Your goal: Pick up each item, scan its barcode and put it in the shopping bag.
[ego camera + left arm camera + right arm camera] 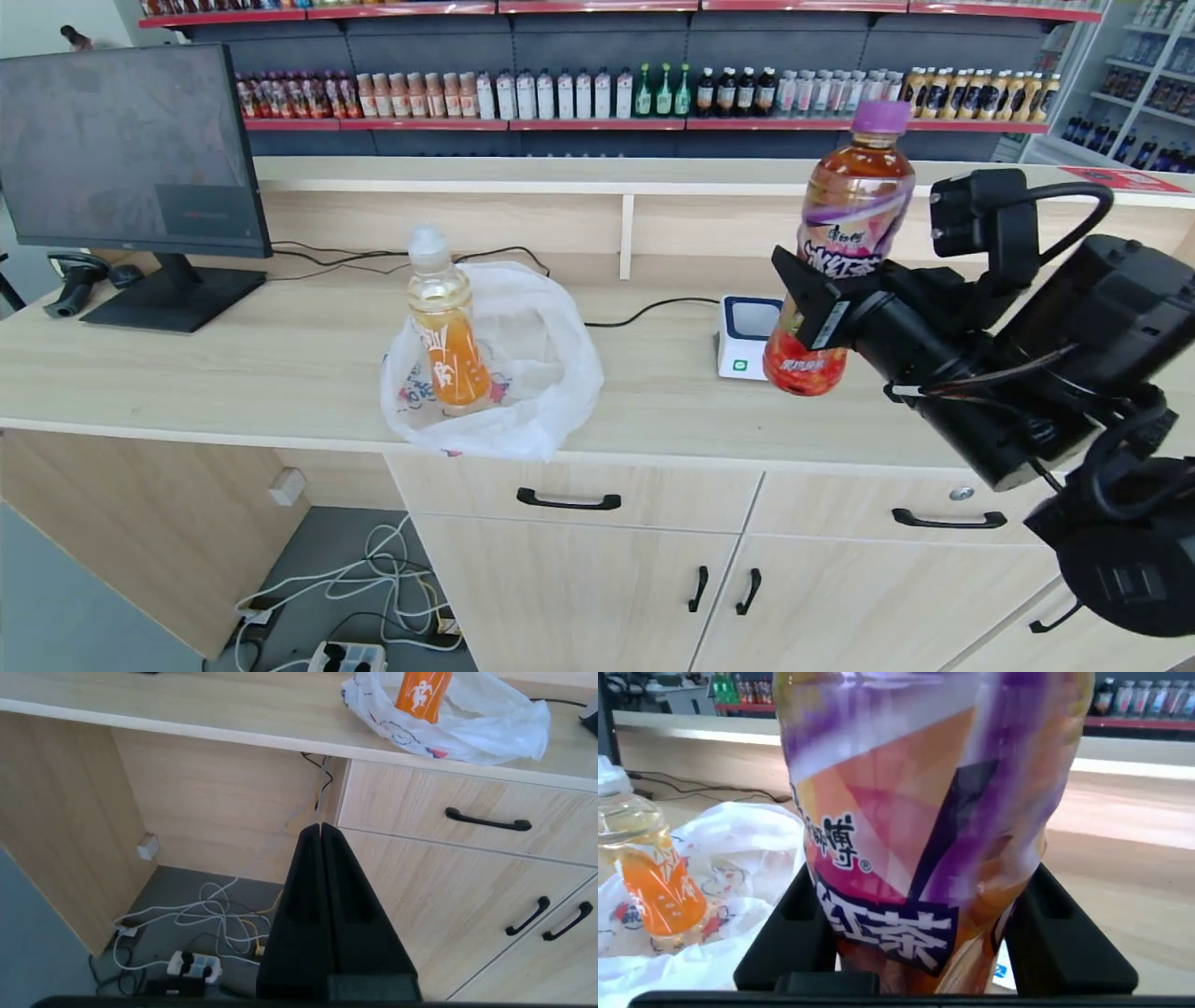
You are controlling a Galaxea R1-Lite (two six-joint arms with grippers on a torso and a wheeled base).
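Observation:
My right gripper (810, 313) is shut on a purple-capped iced-tea bottle (840, 252), holding it upright above the counter just in front of the white barcode scanner (744, 336). In the right wrist view the bottle (924, 831) sits between the black fingers (785, 933). A white plastic shopping bag (523, 373) lies open on the counter left of the scanner, with an orange-labelled drink bottle (443, 327) standing in it; the bag (467, 719) and the orange bottle (422, 695) also show in the left wrist view. My left gripper (321, 835) hangs shut and empty higher than the counter top, facing the cabinet.
A monitor (126, 159) and a handheld scanner (75, 280) stand at the counter's far left. Cables run along the back of the counter (280, 364). Drawers with black handles (568, 501) lie below. Cables and a power strip (192, 966) lie on the floor. Stocked shelves are behind.

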